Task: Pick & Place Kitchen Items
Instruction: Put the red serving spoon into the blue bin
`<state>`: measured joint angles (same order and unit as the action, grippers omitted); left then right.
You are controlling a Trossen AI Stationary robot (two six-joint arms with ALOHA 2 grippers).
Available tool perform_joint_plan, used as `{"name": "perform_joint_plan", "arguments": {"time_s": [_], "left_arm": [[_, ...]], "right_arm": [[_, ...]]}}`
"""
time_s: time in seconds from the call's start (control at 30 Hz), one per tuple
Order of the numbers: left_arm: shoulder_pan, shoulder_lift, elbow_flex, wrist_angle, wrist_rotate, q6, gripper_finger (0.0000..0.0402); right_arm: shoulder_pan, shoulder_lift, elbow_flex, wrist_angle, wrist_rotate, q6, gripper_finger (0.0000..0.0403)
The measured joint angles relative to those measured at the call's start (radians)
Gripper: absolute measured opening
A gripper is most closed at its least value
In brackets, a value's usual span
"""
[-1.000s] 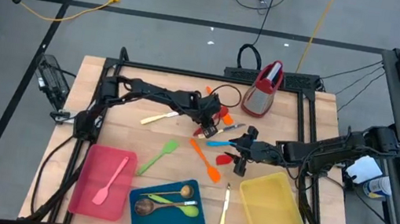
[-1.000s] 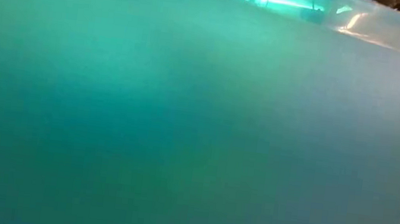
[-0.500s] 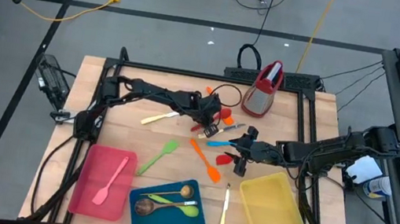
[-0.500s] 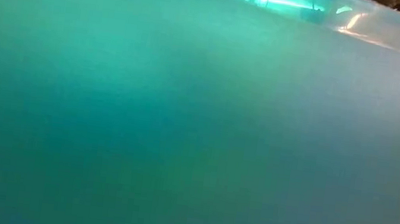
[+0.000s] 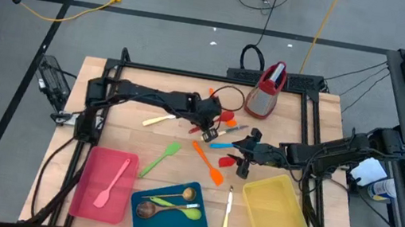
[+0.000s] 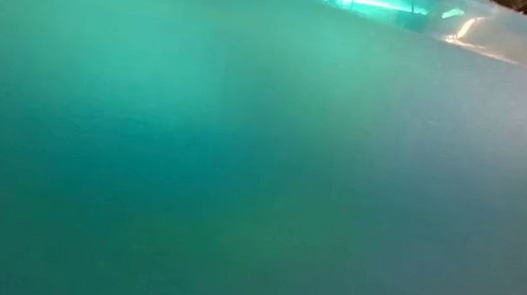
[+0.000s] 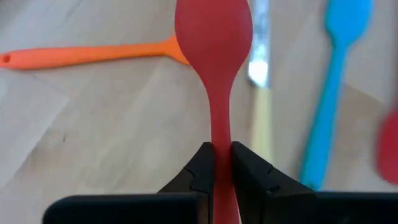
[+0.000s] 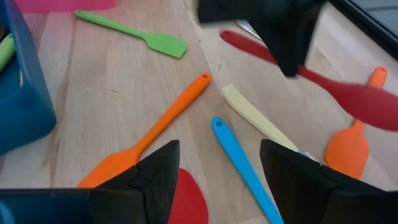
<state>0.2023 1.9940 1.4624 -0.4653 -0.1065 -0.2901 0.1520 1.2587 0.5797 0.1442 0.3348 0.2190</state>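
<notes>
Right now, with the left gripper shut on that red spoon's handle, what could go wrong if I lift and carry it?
Left gripper pinches the slim red silicone spoon partway up its narrow handle, so the bowl may swing or slip out in transit.
The open right gripper hovers close by over the blue spatula and red spatula; the arms could clash.
The low view is blocked by the blue tray's wall, hiding lift height.

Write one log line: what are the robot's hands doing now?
left gripper: shut on slim red spoon | right gripper: open, hovering above blue spatula | yellow tray: empty
</notes>
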Motion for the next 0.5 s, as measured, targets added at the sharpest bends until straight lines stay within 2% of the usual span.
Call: {"name": "perform_joint_plan", "arguments": {"time_s": [0.27,0.5], "left_arm": [[-0.122,-0.134,0.0,-0.156,-0.109,-0.004,0.0039],[-0.245,-0.196,0.001,-0.227,-0.113,-0.045,0.0037]], "right_arm": [[0.0,0.0,0.0,0.001,0.0,0.009,0.0216],[0.0,0.0,-0.024,0.009,0.0,0.018,0.0212]]}}
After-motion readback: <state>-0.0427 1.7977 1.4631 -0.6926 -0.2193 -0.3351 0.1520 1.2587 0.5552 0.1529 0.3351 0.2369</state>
